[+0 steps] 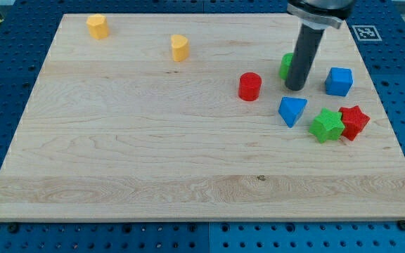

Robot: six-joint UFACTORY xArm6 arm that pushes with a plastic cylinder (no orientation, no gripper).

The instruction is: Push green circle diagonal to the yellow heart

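Observation:
The green circle [286,65] sits at the view's upper right, mostly hidden behind my rod. My tip [295,88] rests on the board just to the right of it and slightly below, touching or nearly touching it. The yellow heart [179,48] stands at the view's top centre, well to the left of the green circle. A red circle [249,86] lies between them, to the lower left of the green circle.
A yellow block [98,26] sits at the top left. A blue cube [339,81] is right of my tip. A blue triangle [292,111], a green star [326,125] and a red star [354,121] lie below it near the board's right edge [392,119].

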